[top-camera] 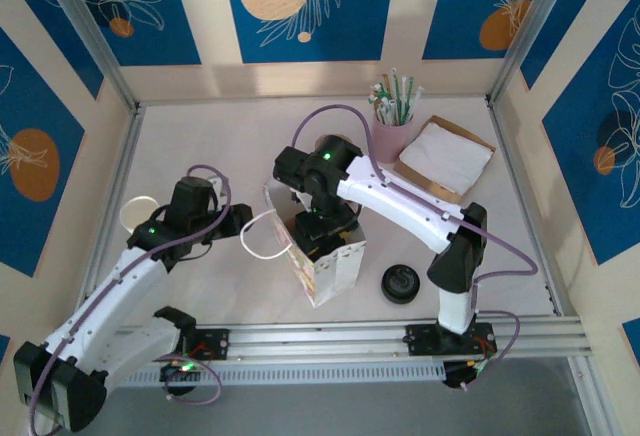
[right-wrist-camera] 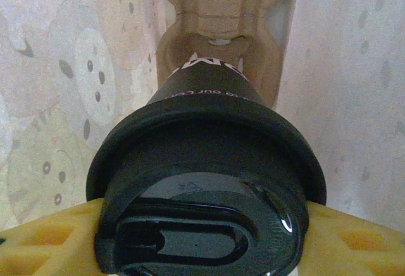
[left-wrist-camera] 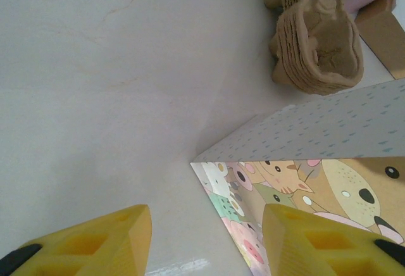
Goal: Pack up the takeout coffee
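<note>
Right gripper (right-wrist-camera: pixel 202 250): is clamping the takeout coffee (right-wrist-camera: pixel 209 156) at its lid.
Coffee's place: is sitting inside the paper bag (top-camera: pixel 338 268), over the pulp carrier (right-wrist-camera: pixel 221 16).
Left gripper (left-wrist-camera: pixel 205 241): is hanging with fingers apart, empty, beside the bag.

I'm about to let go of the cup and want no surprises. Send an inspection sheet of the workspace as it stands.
surface: pale table, faint marks, no spill seen.
job's things: takeout coffee, black lid on, inside the printed paper bag, above a pulp carrier at the bag's bottom.
clutter: loose black lid right of the bag; cream cup at left; pink cup of straws and napkins rear right; stack of pulp carriers beyond the bag.
grippers: left gripper open, empty, beside the bag; right gripper shut on the takeout coffee at its lid.
cables: purple cables loop over both arms, no snag seen.
surroundings: blue and cream patterned walls; metal rail at the near edge.
</note>
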You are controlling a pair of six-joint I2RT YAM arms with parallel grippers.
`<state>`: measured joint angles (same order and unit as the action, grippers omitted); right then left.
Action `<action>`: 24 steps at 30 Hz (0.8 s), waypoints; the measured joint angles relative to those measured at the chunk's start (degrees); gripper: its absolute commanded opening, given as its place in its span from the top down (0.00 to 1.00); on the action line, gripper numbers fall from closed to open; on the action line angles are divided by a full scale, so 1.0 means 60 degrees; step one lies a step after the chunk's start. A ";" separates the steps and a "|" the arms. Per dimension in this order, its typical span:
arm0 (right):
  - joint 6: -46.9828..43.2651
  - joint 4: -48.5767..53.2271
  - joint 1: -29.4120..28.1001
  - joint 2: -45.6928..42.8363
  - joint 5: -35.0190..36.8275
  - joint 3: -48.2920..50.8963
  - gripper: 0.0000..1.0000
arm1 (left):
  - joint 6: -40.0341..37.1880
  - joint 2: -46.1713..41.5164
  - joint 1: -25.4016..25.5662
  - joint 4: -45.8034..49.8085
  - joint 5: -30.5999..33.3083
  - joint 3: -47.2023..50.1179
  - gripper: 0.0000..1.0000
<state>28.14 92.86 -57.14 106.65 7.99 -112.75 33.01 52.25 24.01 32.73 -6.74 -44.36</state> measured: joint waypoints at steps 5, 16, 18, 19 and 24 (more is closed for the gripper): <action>0.0004 0.0000 -0.0036 0.0087 0.0211 -0.0011 0.37 | -0.0076 -0.0007 -0.0018 0.0186 0.0080 -0.0004 0.48; 0.0004 0.0000 -0.0047 0.0219 0.0412 -0.0084 0.37 | -0.0251 -0.0455 -0.0087 0.0627 0.0470 -0.0055 0.45; 0.0004 0.0000 -0.0047 0.0288 0.0430 -0.0084 0.37 | -0.0288 -0.0499 -0.0106 0.0678 0.0503 -0.0066 0.44; 0.0004 0.0000 -0.0047 0.0321 0.0437 -0.0084 0.37 | -0.0317 -0.0510 -0.0109 0.0714 0.0543 -0.0066 0.44; 0.0000 0.0000 -0.0047 0.0357 0.0463 -0.0084 0.37 | -0.0353 -0.0521 -0.0157 0.0801 0.0641 -0.0069 0.37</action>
<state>28.14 92.86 -57.43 108.79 10.76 -113.25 30.89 49.12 23.07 37.54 -2.90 -44.77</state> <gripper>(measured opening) 0.644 0.605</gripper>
